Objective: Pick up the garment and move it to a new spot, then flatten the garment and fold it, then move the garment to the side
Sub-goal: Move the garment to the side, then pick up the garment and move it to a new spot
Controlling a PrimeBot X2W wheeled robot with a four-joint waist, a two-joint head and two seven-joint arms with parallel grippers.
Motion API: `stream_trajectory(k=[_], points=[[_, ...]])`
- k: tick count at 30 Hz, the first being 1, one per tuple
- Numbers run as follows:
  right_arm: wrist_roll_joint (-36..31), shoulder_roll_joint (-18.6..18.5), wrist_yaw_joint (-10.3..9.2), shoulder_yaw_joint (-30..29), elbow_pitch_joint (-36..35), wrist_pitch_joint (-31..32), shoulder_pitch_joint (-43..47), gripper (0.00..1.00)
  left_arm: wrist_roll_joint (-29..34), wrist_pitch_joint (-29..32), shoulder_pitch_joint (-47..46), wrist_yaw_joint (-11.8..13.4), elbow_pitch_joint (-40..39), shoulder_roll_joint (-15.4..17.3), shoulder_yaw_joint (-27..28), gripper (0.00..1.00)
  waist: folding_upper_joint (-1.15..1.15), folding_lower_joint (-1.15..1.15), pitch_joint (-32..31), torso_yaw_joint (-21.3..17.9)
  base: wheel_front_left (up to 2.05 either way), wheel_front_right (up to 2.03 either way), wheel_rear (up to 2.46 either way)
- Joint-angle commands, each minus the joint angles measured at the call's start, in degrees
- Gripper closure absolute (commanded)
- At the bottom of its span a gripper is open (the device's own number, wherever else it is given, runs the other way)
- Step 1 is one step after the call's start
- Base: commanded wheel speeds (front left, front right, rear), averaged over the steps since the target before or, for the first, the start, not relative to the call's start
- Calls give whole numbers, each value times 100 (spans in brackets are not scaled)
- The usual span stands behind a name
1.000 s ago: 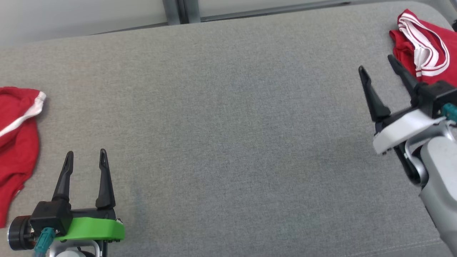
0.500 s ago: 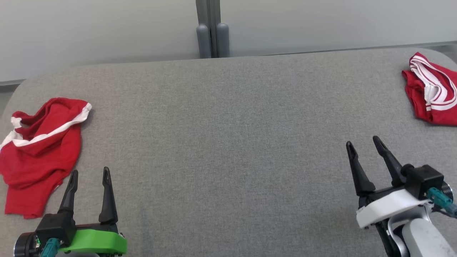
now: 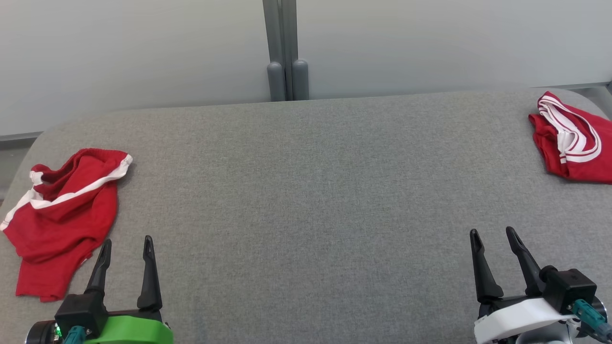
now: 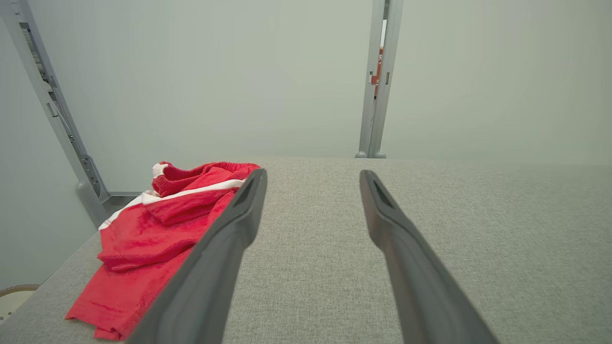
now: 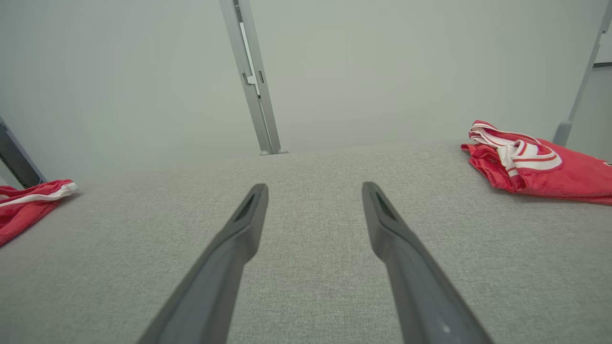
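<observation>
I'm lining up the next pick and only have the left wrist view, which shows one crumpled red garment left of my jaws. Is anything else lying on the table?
Observer: Yes. A second red garment with white stripes lies at the far right corner of the table.
Operator: Is the right gripper near it?
Observer: No. The right gripper is at the near right edge, with bare table between it and that garment.
Operator: Is it holding anything?
Observer: Nothing. Its jaws stand open and empty in the right wrist view.
</observation>
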Motion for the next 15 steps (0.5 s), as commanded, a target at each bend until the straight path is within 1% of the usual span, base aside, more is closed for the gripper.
stream_trajectory(k=[1, 15], points=[[-73, 23, -11, -33, -33, -17, 75, 0, 44, 3, 99, -17, 15, 4, -4, 0, 0, 1, -19, -28, 0, 0, 0], [-135, 90, -11, -58, 19, -16, 121, 0, 90, 2, 40, -53, 82, -2, 11, 0, 0, 1, -18, -19, 0, 0, 0]])
